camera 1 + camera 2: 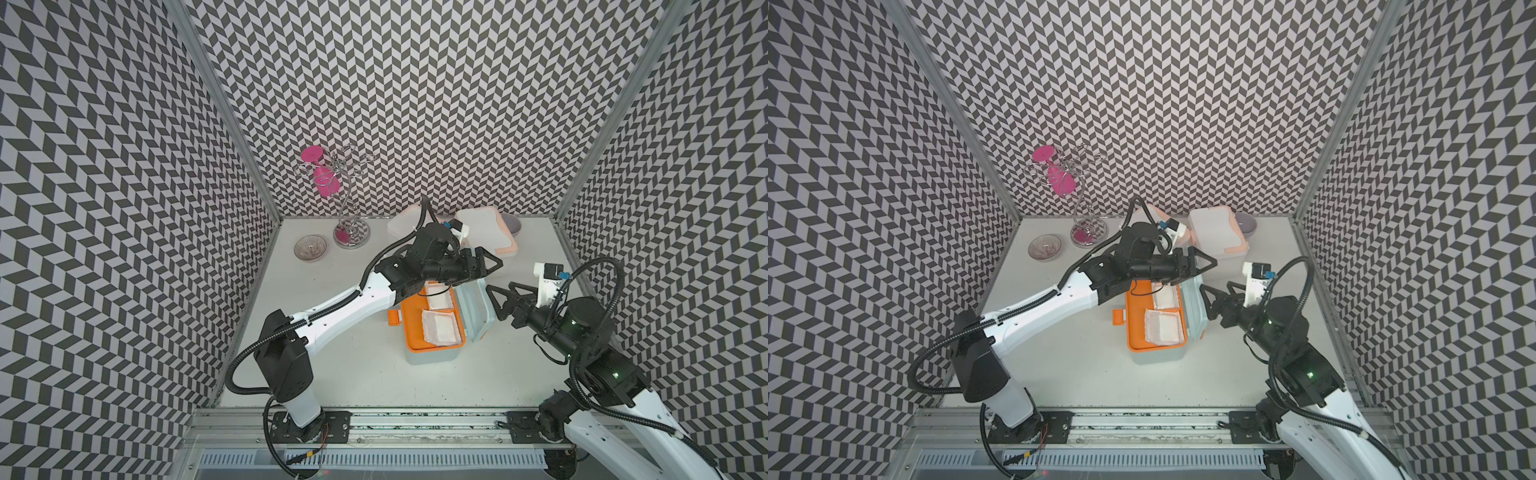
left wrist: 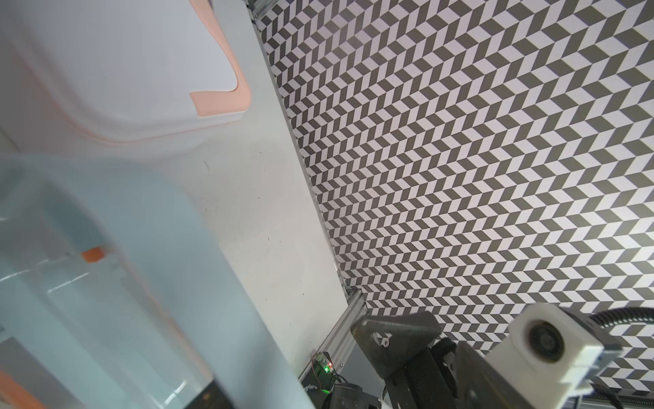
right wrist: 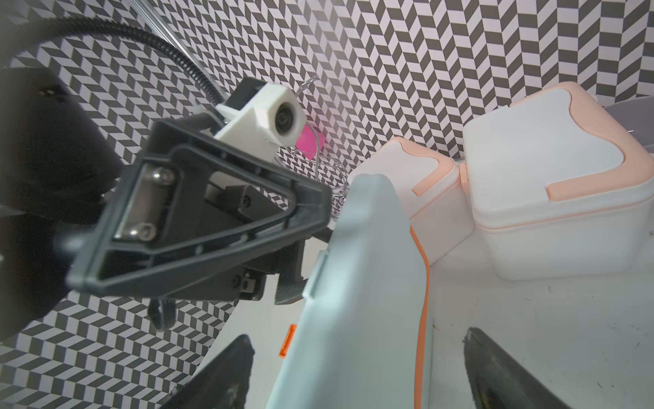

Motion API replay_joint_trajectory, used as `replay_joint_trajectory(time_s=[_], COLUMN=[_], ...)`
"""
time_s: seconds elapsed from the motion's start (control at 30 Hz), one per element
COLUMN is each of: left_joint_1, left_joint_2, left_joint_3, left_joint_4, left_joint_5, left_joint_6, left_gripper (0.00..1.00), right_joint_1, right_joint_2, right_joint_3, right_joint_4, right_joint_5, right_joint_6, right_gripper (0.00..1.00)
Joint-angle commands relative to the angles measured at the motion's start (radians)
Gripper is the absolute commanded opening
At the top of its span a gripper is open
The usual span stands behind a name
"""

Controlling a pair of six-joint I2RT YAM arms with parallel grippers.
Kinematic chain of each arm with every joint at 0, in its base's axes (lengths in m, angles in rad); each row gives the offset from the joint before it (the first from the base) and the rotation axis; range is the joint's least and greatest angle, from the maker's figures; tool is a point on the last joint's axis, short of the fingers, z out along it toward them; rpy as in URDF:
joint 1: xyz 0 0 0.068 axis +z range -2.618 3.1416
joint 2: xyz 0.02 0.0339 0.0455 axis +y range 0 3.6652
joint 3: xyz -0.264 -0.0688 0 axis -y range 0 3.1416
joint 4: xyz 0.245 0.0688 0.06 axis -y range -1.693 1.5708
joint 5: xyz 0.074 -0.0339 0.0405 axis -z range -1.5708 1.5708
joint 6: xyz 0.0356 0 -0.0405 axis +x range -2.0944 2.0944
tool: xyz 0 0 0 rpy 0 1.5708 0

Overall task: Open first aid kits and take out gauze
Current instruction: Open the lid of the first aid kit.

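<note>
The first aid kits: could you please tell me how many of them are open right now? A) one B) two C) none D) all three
A: only the pale blue kit has its lid raised, with gauze showing inside; both white kits are shut.

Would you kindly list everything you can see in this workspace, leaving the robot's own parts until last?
blue first aid kit: one, pale blue with orange tray, table centre, lid open
white first aid kits: two, white with peach trim, back of table, closed
gauze pads: two, white in clear wrappers, in the orange tray
grey bowl: one, grey, behind a white kit
glass bowl: one, clear ribbed, beside the stand
wire stand: one, silver, back of table
pink glass: one, pink, hanging on the stand
table: one, white
left gripper: one, black, fingers apart by the lid's edge
right gripper: one, black, fingers straddling the lid
</note>
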Motion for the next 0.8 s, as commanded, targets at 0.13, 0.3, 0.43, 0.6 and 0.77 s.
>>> replay_joint_trajectory(time_s=[0.13,0.3,0.43,0.6,0.77], left_joint_1=[-0.001,0.009,0.024,0.054,0.075], left_joint_2=[-0.004,-0.083,-0.167,-0.268,-0.283], left_joint_3=[0.035,-0.038,-0.128,-0.263,-0.322], left_joint_4=[-0.042,-0.066,-0.073,-0.138,-0.24], left_joint_5=[-0.066,-0.166,-0.229,-0.366,-0.474], left_joint_6=[0.09,0.158,0.198,0.236,0.243], left_gripper=[0.85,0.86,0.86,0.84,0.79], right_joint_1=[0.002,0.002,0.0,0.0,0.001], right_joint_2=[0.024,0.063,0.084,0.081,0.07], right_joint_3=[0.003,-0.005,0.001,0.017,0.016], right_joint_4=[0.019,0.041,0.032,0.003,-0.005], right_joint_5=[-0.065,-0.153,-0.152,-0.1,-0.082], right_joint_6=[-0.035,-0.06,-0.068,-0.065,-0.059], right_gripper=[0.82,0.77,0.74,0.65,0.61])
